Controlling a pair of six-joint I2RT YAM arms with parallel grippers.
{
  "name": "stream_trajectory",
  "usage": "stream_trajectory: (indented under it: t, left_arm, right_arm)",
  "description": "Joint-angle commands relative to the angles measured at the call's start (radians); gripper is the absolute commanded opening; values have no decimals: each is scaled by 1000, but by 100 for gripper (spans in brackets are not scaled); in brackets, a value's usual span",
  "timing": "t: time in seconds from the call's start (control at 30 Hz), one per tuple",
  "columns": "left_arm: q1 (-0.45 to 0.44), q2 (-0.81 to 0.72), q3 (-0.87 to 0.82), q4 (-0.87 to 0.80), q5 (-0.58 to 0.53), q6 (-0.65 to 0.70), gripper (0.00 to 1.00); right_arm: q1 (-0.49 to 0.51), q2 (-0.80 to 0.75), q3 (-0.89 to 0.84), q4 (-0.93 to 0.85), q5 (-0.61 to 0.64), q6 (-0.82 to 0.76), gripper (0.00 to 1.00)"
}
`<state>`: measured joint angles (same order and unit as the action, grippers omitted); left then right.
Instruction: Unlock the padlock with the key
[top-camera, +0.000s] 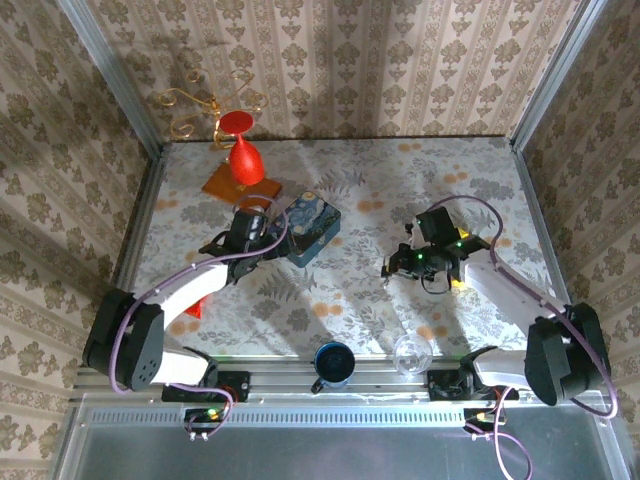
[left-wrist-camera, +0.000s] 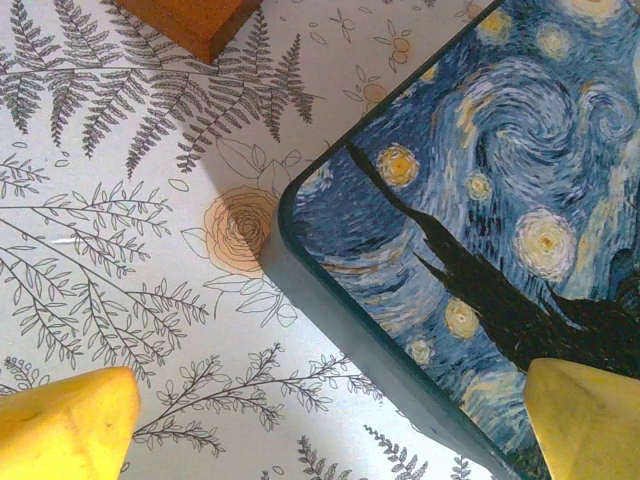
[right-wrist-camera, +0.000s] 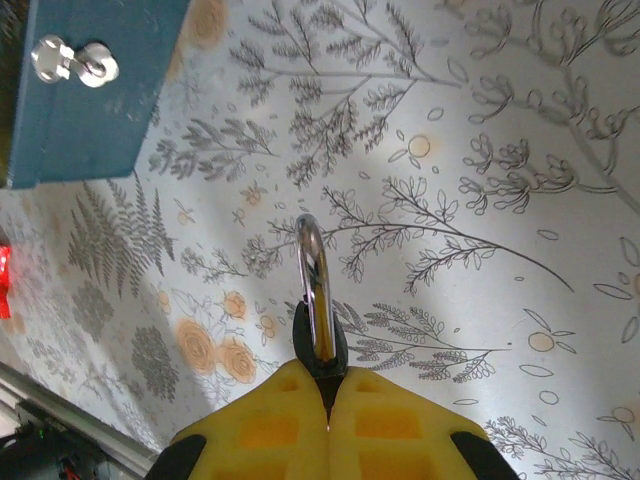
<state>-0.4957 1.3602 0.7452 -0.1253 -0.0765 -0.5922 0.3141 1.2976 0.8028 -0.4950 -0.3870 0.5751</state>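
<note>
My right gripper (right-wrist-camera: 325, 385) is pinched shut on what I take to be the padlock (right-wrist-camera: 312, 290). Its shackle pokes straight out past the fingertips, leftward toward the blue tin (right-wrist-camera: 90, 120). My left gripper (left-wrist-camera: 330, 440) gapes wide over the tin's left corner, well left of the padlock, so the right arm is nearer.

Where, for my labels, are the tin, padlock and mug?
tin (left-wrist-camera: 500, 180): left wrist view, painted lid.
padlock (right-wrist-camera: 313, 270): right wrist view, shackle.
mug (top-camera: 333, 362): top view, its mouth.
</note>
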Motion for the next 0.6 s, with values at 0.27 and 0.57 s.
stream_trajectory:
  t: [0.27, 0.57]
  left_arm:
    - [9, -58, -31, -17, 34, -32, 100]
    - [16, -53, -35, -9, 46, -40, 100]
  right_arm:
    - [-37, 219, 122, 48, -157, -103, 0]
    - [-60, 404, 238, -15, -216, -200, 0]
